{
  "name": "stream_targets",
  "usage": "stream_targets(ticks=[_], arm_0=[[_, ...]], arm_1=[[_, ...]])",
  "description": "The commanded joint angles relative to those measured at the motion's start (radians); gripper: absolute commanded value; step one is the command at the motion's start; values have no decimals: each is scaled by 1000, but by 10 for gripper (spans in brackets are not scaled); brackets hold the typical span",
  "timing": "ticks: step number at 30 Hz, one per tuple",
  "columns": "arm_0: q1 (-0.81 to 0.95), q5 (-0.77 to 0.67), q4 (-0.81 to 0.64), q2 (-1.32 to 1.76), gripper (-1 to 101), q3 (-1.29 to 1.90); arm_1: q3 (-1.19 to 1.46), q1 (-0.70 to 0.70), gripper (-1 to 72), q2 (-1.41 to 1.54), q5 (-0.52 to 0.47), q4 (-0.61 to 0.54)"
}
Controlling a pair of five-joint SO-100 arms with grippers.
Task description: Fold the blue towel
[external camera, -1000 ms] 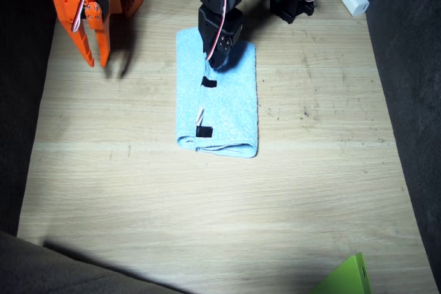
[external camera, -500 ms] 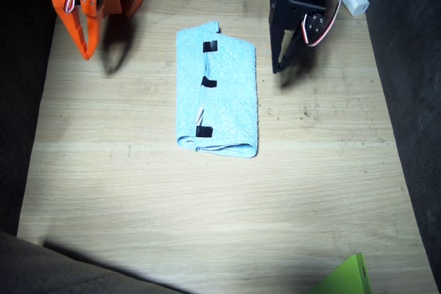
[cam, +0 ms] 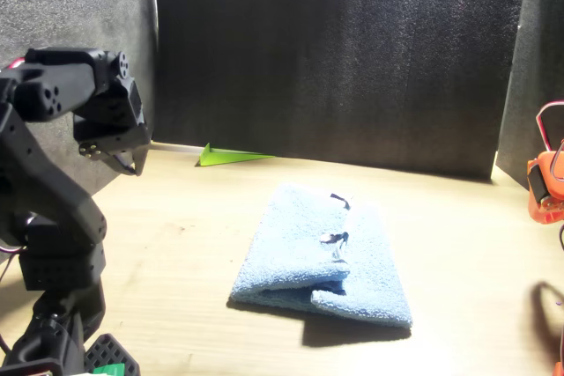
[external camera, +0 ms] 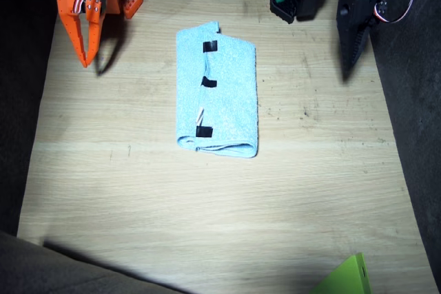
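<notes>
The light cyan-blue terry cloth towel (external camera: 217,93) lies folded into a narrow rectangle on the middle of the pale wooden table (external camera: 207,204), small black tape marks (external camera: 209,82) along its inner edge. The orange right arm's pincer (external camera: 84,45) hangs closed near the table's far corner, well apart from the towel. The black left arm's pincer (external camera: 351,49) hangs closed beside the opposite edge, holding nothing.
</notes>
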Motion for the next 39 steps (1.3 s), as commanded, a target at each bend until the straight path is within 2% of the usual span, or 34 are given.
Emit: stream_targets(ticks=[1,7,10,11,13,18,24,39], arm_0=[[51,28,-32,229,-3,175],[101,60,2,592,-3,403],[121,98,104,923,-3,529],[126,107,152,1040,-3,577],[110,104,212,1042,-3,604],[137,78,212,1042,-3,604],[170,112,218,1042,-3,588],[140,100,187,1042,-3,611]], arm_1=[[44,5,-1,156,-15,57],[94,-20,-1,307,-31,118],[123,-32,-1,411,-29,172],[150,-129,-1,563,61,268],[150,-144,-1,563,75,268],[149,-161,-1,563,78,272],[149,-175,-1,563,98,272],[149,-195,-1,563,104,265]])
